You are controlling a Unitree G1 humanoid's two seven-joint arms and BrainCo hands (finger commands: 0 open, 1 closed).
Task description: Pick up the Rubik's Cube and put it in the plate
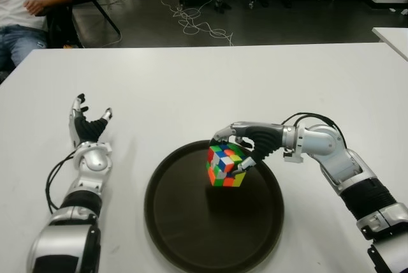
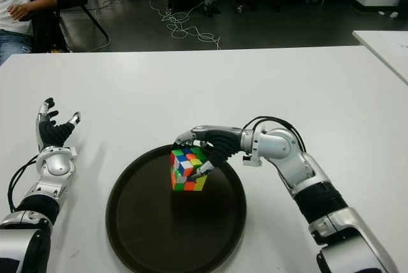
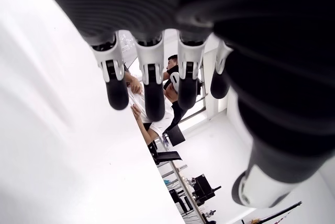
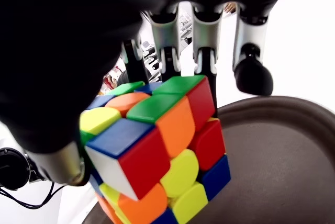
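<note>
My right-hand fingers (image 4: 207, 51) are curled over the top and far side of the Rubik's Cube (image 1: 225, 166), with the thumb pressing the near face, so my right hand (image 1: 245, 140) has a closed grasp on it. The cube is over the far part of the plate (image 1: 185, 235), inside the rim. Its lower edge looks close to the plate floor, but I cannot tell whether it touches.

Step in hand, as I judge it: the placing stage, with pick-up and carry done. The next move calls for lowering until the cube sits flat, then spreading my fingers evenly (a one-sided release could tip it) and lifting my hand clear of the rim.

Materials and shapes: the cube is hard glossy plastic, its rounded tiles in orange, green, blue, yellow, red and white, and it is held tilted on a corner. The plate is a wide, round, dark brown tray with a low raised lip and a smooth matte floor. My fingers are white segments with dark rubbery tips.

My left hand (image 1: 88, 127) shows well to the left of the plate over the white desk (image 1: 191, 81), fingers spread and holding nothing. A seated person (image 1: 25, 5) is beyond the desk's far left corner.
</note>
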